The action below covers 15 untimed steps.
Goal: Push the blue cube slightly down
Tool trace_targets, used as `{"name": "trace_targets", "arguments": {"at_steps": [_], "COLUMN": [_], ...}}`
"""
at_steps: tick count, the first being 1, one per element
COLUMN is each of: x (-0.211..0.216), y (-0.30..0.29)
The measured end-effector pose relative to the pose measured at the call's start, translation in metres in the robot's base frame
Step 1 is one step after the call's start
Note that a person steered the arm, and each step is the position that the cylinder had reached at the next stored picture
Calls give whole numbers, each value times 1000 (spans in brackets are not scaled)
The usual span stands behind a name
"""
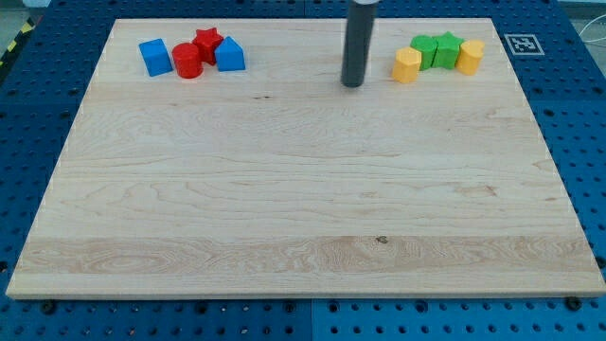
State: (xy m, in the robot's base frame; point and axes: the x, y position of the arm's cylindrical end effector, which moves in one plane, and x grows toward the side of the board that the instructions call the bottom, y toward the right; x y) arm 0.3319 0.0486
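Note:
The blue cube [155, 57] sits at the view's top left on the wooden board [303, 208]. Right of it, touching, is a red cylinder [187, 61], then a red star [207, 43] and a second blue block with a peaked top [230, 54]. My tip [353, 83] rests on the board near the top centre, far to the right of the blue cube and apart from every block. The rod rises out of the view's top.
A cluster at the view's top right holds a yellow block [406, 65], a green cylinder [425, 50], a green star [447, 48] and another yellow block [471, 56]. A blue pegboard table [587, 142] surrounds the board.

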Motion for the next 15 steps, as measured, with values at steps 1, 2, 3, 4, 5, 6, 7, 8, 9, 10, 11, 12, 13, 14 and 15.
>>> {"name": "trace_targets", "arguments": {"at_steps": [1, 2, 3, 4, 5, 6, 7, 8, 9, 10, 11, 12, 13, 14, 15], "x": [-2, -35, -61, -62, -62, -72, -94, -115, -125, -125, -111, -108, -103, -74, -50], "y": [-33, -28, -25, -25, -25, -32, -59, -119, -188, -235, -242, -266, -290, -305, -286]}}
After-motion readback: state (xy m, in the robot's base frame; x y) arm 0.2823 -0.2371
